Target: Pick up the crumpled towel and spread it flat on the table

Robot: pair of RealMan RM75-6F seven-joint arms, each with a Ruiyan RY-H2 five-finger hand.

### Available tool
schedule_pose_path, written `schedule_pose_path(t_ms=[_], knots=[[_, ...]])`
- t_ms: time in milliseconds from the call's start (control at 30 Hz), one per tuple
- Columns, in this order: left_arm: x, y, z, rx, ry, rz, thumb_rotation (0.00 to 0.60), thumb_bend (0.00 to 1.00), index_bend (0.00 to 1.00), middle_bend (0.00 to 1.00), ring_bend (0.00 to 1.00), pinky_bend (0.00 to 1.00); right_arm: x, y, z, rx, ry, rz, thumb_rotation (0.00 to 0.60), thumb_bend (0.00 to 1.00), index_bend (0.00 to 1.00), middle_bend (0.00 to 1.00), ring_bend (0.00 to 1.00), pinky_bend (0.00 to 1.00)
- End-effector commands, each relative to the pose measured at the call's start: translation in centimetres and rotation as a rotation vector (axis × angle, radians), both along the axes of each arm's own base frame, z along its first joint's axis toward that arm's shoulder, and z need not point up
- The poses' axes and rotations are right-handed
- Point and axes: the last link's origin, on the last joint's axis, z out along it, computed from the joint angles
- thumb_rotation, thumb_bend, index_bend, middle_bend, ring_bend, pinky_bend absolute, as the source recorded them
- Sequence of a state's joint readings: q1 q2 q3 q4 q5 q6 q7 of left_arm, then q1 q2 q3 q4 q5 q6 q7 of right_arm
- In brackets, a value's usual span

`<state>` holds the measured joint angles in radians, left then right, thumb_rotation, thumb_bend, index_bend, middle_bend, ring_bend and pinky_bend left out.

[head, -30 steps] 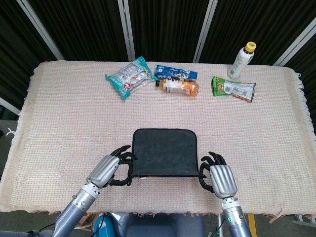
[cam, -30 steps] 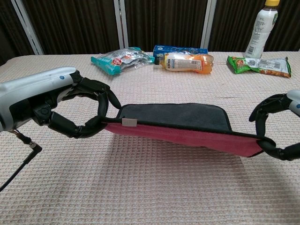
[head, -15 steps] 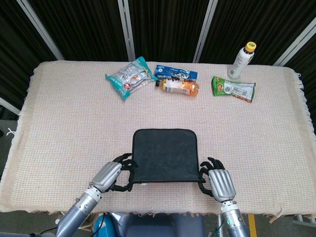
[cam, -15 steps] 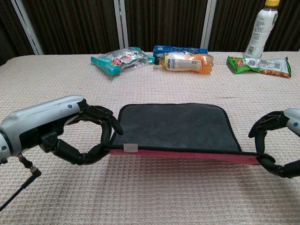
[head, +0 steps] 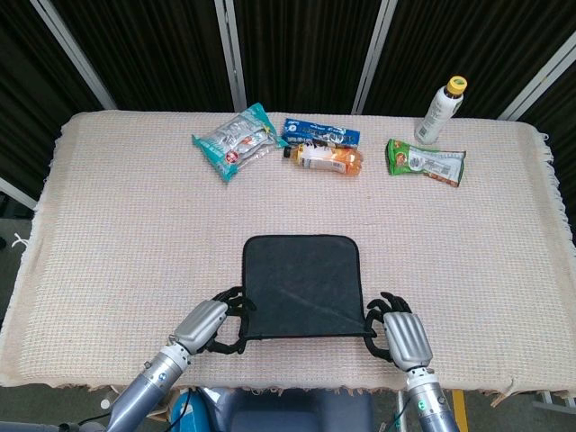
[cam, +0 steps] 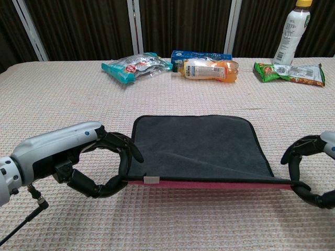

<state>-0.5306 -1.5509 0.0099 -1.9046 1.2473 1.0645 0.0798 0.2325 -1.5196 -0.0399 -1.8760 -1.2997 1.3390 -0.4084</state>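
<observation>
The dark grey towel lies spread out in the near middle of the table, its far edge resting on the cloth. Its near edge is held just above the surface, showing a red underside. My left hand pinches the near left corner by a small white tag. My right hand pinches the near right corner. A shallow fold runs across the towel's near half.
Along the far edge lie a teal snack bag, a blue packet, an orange drink bottle on its side and a green packet. A white bottle stands at the far right. The table's near edge is close behind my hands.
Both hands have drawn back toward the near edge and lowered, pulling the towel's near edge with them. The towel now lies longer and flatter.
</observation>
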Motion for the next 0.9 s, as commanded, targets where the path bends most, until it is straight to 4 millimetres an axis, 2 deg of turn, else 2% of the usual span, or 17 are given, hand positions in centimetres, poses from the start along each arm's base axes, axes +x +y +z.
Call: schedule_pose_path(t_ms=[33, 233, 367, 433, 600, 733, 900], knots=[[-0.2, 0.0, 0.0, -0.041, -0.009, 0.025, 0.6, 0.4, 0.47, 0.22, 0.08, 0.13, -0.4, 0.1, 0.1, 0.037, 0.009, -0.003, 0.6, 0.51, 0.41, 0.26, 0.09, 0.12], [-0.5, 0.1, 0.0, -0.077, -0.009, 0.04, 0.6, 0.29, 0.4, 0.18, 0.07, 0.11, -0.8, 0.6, 0.4, 0.097, 0.03, -0.016, 0.6, 0.5, 0.15, 0.11, 0.01, 0.06], [-0.7, 0.0, 0.1, -0.1, -0.007, 0.043, 0.6, 0.25, 0.34, 0.17, 0.07, 0.1, -1.1, 1.0, 0.6, 0.148, 0.073, -0.023, 0.6, 0.39, 0.01, 0.02, 0.0, 0.02], [-0.7, 0.0, 0.1, -0.103, -0.007, 0.043, 0.6, 0.23, 0.32, 0.16, 0.06, 0.1, -1.2, 1.1, 0.6, 0.167, 0.094, -0.027, 0.6, 0.36, 0.0, 0.0, 0.0, 0.01], [-0.9, 0.2, 0.4, -0.094, -0.02, 0.059, 0.6, 0.22, 0.29, 0.16, 0.05, 0.09, -1.6, 1.2, 1.3, 0.158, 0.119, -0.039, 0.6, 0.35, 0.0, 0.0, 0.0, 0.01], [-1.3, 0.6, 0.9, -0.035, 0.019, 0.024, 0.6, 0.16, 0.29, 0.16, 0.05, 0.09, -2.3, 0.7, 2.5, 0.081, 0.136, -0.042, 0.6, 0.35, 0.0, 0.0, 0.0, 0.01], [-1.8, 1.7, 1.6, 0.054, 0.09, -0.031, 0.6, 0.16, 0.29, 0.16, 0.05, 0.09, -3.5, 0.7, 4.3, 0.009, 0.135, -0.05, 0.6, 0.35, 0.0, 0.0, 0.0, 0.01]])
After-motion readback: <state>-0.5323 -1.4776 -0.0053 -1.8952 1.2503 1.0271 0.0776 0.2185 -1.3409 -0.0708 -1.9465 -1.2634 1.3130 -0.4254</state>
